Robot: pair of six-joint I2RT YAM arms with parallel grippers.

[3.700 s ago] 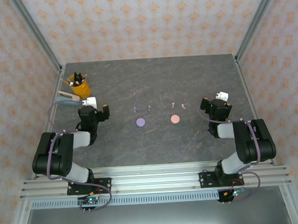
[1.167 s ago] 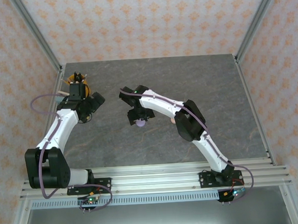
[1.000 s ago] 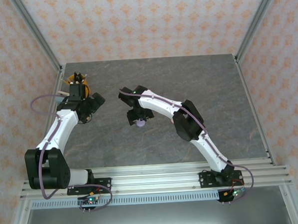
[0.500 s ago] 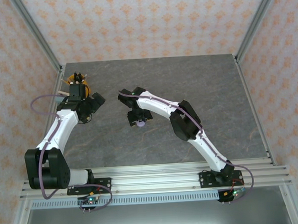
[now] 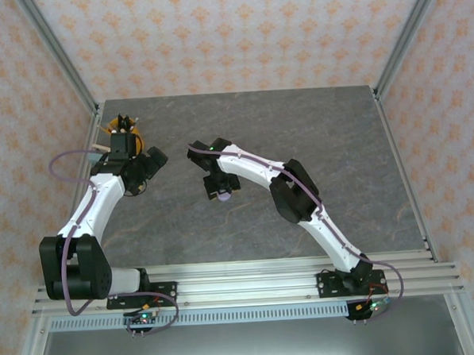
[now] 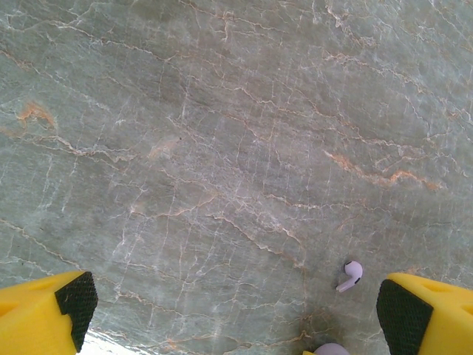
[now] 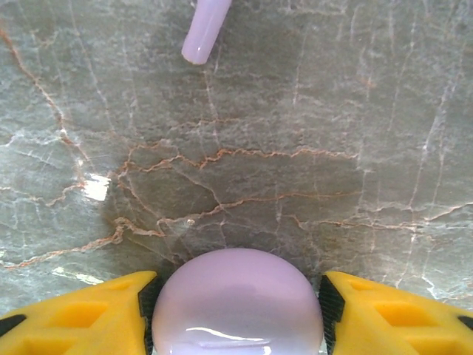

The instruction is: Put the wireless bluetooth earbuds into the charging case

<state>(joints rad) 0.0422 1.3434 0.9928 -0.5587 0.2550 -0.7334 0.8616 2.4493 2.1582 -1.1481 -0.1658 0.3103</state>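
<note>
Two claws, one lilac case caught.
Right claw [image 7: 236,319] pinches the round lilac case [image 7: 236,292] between its pads at the frame's bottom centre, a lilac earbud [image 7: 205,29] lying on the counter [image 7: 347,111] above; left claw [image 6: 236,310] gapes wide, a lilac earbud [image 6: 350,274] at lower right.

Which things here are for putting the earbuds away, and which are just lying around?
For the job:
- lilac earbud
- lilac round case

Just lying about:
- yellow cup with pens in it, at the table's far left
</note>
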